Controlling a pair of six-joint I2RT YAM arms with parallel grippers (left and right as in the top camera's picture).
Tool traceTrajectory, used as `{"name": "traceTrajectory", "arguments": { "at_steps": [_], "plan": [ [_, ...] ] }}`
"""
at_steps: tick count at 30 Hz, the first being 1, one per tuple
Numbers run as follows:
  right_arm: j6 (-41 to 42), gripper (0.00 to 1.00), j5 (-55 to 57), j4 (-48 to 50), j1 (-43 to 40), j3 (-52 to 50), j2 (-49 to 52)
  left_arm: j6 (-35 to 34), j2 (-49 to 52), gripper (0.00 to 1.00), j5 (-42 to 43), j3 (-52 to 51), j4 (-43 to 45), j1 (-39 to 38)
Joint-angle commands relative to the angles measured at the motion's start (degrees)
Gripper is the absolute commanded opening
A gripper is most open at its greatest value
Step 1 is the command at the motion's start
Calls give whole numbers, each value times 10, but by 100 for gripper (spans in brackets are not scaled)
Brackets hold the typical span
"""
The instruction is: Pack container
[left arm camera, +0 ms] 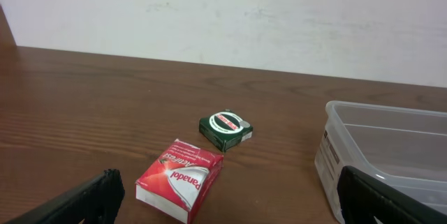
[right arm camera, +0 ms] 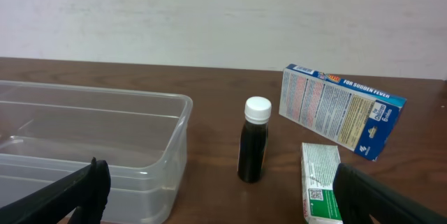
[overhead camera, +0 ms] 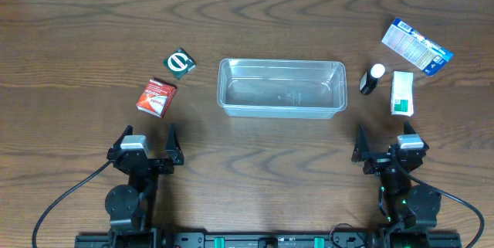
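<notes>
Dark wood-grain table [overhead camera: 255,163] filled the overhead view, and both wrist cameras showed a plain pale wall behind its far edge. The container [overhead camera: 281,62], a clear plastic tub with rounded corners and a rim, sat at the middle of the table with its long side across the view; nothing lay inside it.

On the left, a red Panadol box [overhead camera: 157,97] lay flat, near the tub's left end but apart from it. A small dark green box [overhead camera: 180,63] with a white ring on its top face lay just beyond the red one, not touching it.

On the right, a dark bottle [overhead camera: 371,79] with a white cap stood upright just off the tub's right end. A green-and-white box [overhead camera: 402,93] lay beside the bottle on its outer side. A blue-and-white printed box [overhead camera: 417,45] was farther back, near the table's right corner.

The left gripper [overhead camera: 148,136] sat at the near edge, below the red box, with its jaws spread wide and nothing between them. The right gripper [overhead camera: 384,136] sat at the near edge below the bottle, jaws likewise spread wide and holding nothing. Each wrist view showed its own dark fingers [left arm camera: 84,199] at the lower corners, well apart.
</notes>
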Motion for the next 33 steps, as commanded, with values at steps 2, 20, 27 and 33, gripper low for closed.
{"name": "traceTrajectory", "arguments": {
  "at_steps": [2, 20, 27, 33],
  "plan": [
    [8, 99, 6, -2, 3, -1, -3, 6, -3, 98, 4, -9, -21, 3],
    [8, 99, 6, -2, 3, -1, -3, 6, -3, 98, 4, -9, -21, 3],
    [8, 99, 6, -1, 3, -1, -3, 6, -3, 98, 4, -9, -21, 3],
    [9, 99, -1, -1, 3, -1, -3, 6, -3, 98, 4, -9, -21, 3]
  ]
}}
